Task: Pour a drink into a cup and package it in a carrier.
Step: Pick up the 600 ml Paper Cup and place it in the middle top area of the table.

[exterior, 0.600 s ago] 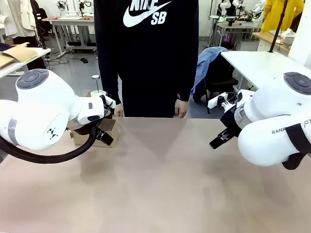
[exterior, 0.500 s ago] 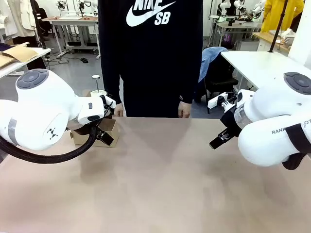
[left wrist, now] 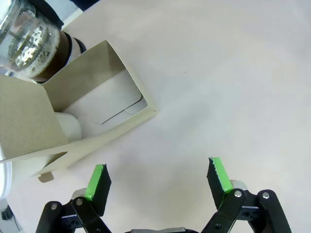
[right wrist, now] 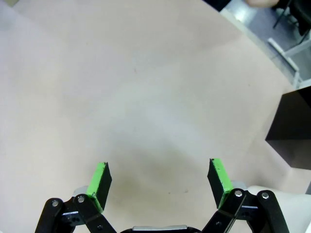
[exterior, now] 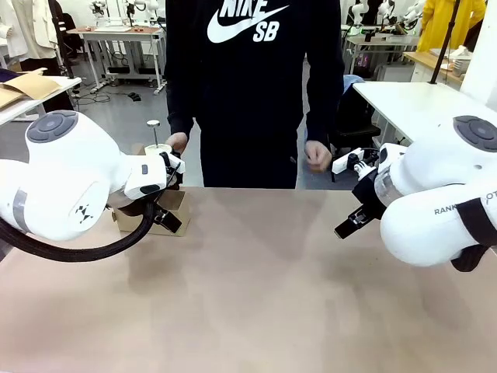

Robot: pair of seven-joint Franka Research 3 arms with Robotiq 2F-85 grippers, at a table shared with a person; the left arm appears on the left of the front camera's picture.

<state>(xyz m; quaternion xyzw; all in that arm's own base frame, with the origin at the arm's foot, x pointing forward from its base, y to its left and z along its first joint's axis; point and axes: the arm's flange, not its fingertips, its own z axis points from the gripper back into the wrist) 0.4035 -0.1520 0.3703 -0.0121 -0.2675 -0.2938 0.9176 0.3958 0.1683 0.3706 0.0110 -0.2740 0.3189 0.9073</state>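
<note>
Clearly left arm nearer. Left gripper has green pads spread wide, empty, and hangs over bare beige table. Brown cardboard two-cup carrier lies just ahead, off toward left pad, long axis slanting across wrist view. Clear glass carafe of dark brown drink stands just behind carrier. Right gripper equally wide, empty, well apart from carrier. Tall white paper cup: cannot tell where.

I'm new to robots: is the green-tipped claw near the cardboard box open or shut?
Open. The left gripper's green pads stand wide apart, with bare table between them and nothing held.
</note>
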